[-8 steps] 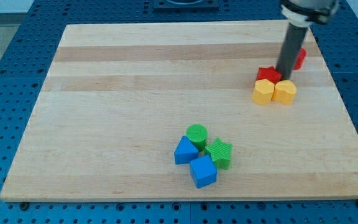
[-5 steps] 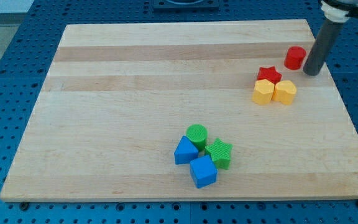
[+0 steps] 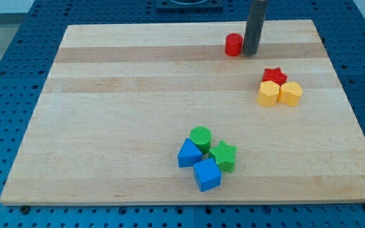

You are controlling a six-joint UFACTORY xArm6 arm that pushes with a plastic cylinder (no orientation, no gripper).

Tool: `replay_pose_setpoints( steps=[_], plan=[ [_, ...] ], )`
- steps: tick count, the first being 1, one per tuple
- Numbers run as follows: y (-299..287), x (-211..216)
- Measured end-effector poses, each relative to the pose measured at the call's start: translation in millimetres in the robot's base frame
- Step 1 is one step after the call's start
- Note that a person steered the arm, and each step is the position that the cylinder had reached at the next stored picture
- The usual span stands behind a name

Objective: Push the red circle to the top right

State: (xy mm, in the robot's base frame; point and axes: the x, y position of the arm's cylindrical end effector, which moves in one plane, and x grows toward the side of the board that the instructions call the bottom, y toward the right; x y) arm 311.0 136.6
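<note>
My tip touches red circle on its right, far side of tabletop; end effector holds nothing; block looks light, rigid, slides easily; push its left face.

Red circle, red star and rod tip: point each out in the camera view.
red circle [image 3: 233, 44], camera view, on its front side face.
red star [image 3: 273, 75], camera view, on its top face.
my tip [image 3: 251, 53], camera view, at the rod's very end.

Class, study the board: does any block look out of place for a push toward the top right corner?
Yes: the red circle sits near the top edge but around the middle, well left of the corner, and my tip stands on its right side, the wrong side for pushing it rightward.
</note>
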Motion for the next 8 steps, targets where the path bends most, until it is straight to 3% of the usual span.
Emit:
replay_pose_setpoints(
  steps=[1,2,3,4,8],
  plan=[
    [6,58],
    [-107,55],
    [-155,11],
    [-119,-13],
    [2,-39]
  ],
)
